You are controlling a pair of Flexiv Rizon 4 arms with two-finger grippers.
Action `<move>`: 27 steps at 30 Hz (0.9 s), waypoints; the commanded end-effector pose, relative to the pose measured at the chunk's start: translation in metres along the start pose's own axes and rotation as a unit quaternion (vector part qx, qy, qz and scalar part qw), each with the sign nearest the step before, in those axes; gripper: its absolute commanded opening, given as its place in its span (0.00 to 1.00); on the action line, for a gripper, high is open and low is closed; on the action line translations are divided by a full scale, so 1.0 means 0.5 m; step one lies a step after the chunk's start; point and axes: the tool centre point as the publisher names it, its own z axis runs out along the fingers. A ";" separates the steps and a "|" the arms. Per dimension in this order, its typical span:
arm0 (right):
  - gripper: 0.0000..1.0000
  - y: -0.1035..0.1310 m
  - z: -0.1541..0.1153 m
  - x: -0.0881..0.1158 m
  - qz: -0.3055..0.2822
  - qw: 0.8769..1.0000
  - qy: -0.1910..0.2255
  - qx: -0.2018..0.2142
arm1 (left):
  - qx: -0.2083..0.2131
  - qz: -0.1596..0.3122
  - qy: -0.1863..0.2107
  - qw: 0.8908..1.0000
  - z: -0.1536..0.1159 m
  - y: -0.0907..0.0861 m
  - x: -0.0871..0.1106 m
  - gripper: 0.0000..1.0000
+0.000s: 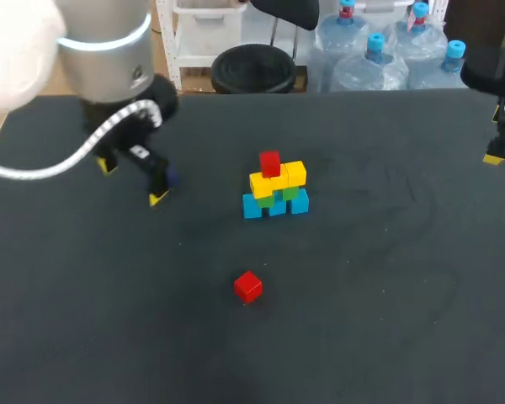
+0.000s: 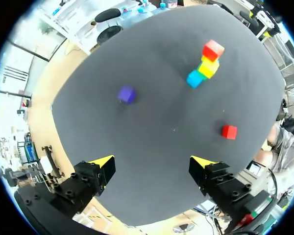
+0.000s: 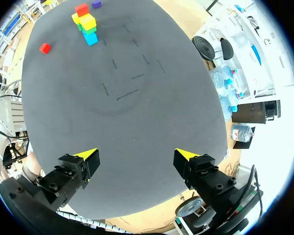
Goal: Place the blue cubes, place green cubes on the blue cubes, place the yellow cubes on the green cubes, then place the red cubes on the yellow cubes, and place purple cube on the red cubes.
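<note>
Dark table (image 1: 387, 278), left gripper (image 1: 133, 181) spread wide at upper left, right gripper (image 3: 135, 155) spread wide at right edge, cube stack (image 1: 274, 187) seen at centre, blue base up to one red, loose red cube (image 1: 247, 286) seen below it, purple cube (image 2: 127, 94) seen ahead of left gripper.

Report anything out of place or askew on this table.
Nothing is spilled or toppled. The stack stands, its top red cube sitting toward one side. Two pieces lie loose, not yet stacked: a second red cube and the purple cube ahead of the left claw.
</note>
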 end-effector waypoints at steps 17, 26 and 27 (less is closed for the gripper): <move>1.00 0.184 -0.072 -0.053 -0.163 0.987 0.003 -0.003 | 0.008 0.000 -0.024 1.000 0.006 -0.006 0.037 1.00; 1.00 0.321 -0.058 -0.155 -0.324 0.941 -0.050 -0.077 | 0.008 0.000 -0.024 1.000 0.006 -0.006 0.037 1.00; 1.00 0.321 -0.058 -0.155 -0.324 0.941 -0.050 -0.077 | 0.008 0.000 -0.024 1.000 0.006 -0.006 0.037 1.00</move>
